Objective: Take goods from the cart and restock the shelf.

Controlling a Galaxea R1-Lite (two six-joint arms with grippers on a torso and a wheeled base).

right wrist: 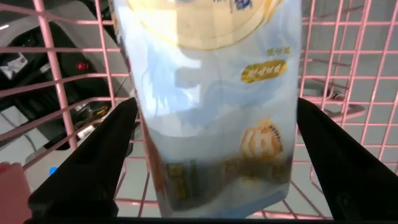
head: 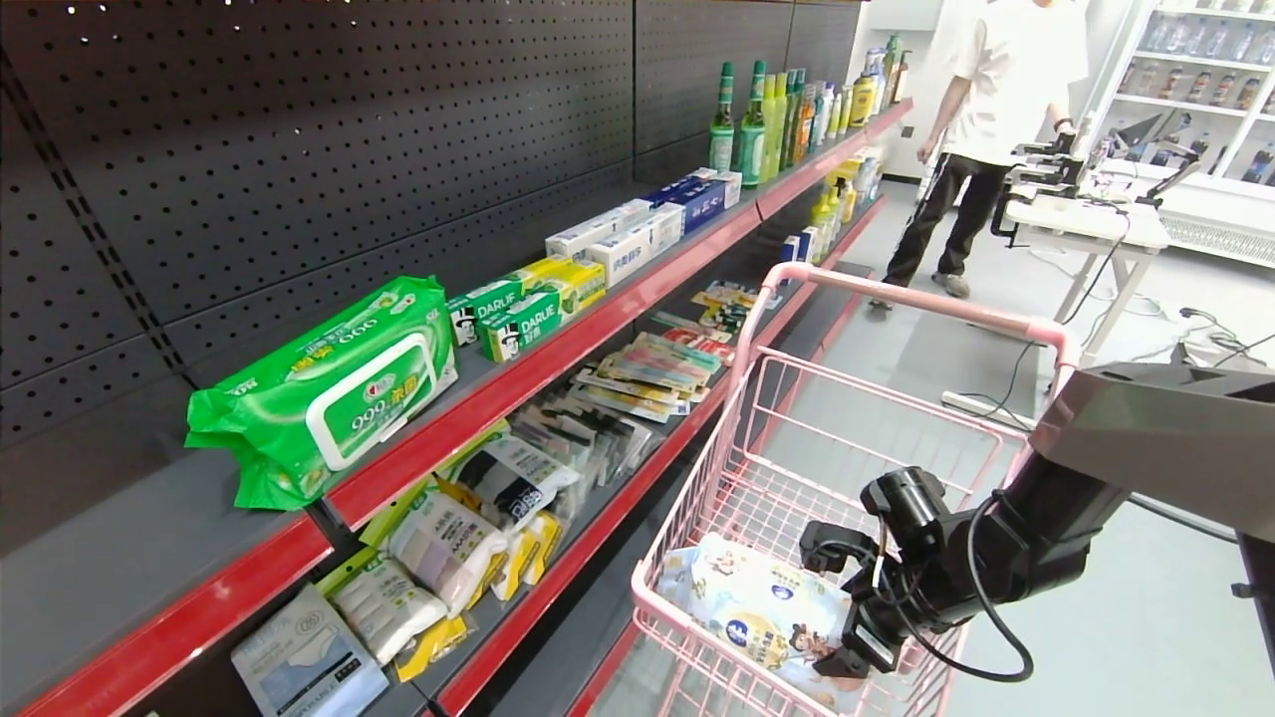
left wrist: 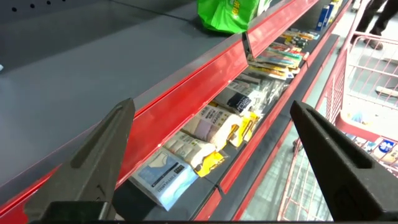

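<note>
Right now the pale blue-and-white soft pack [head: 747, 602] lies on the floor of the pink wire cart [head: 901, 296], at its near end.

Right gripper [head: 842, 602] is down inside the cart on a bent black arm coming in over the near-right rim. In the right wrist view the jaws are spread wide with the pack [right wrist: 217, 93] between them. Can't tell whether either finger touches it. Cart mesh is visible behind and beside the pack.

Left gripper [left wrist: 211, 104] hangs over the near end of the grey shelf with the red front edge [left wrist: 93, 68]. Its jaws are spread apart with nothing between them. Below it is the bare grey board and the red lip.

On that upper shelf board [head: 558, 354], from near to far:
- green plastic wipes pack with a white lid [head: 329, 388], lying flat near the front edge
- green and yellow cardboard boxes [head: 518, 309] just beyond it
- white and blue boxes [head: 637, 234]
- upright green bottles [head: 742, 124] at the far end

Black pegboard backs the whole run.

Lower shelf holds white soft packs [head: 448, 543] and flat carded items [head: 637, 368], packed close together. The cart stands beside the shelf front, its pink handle at the far end.
</note>
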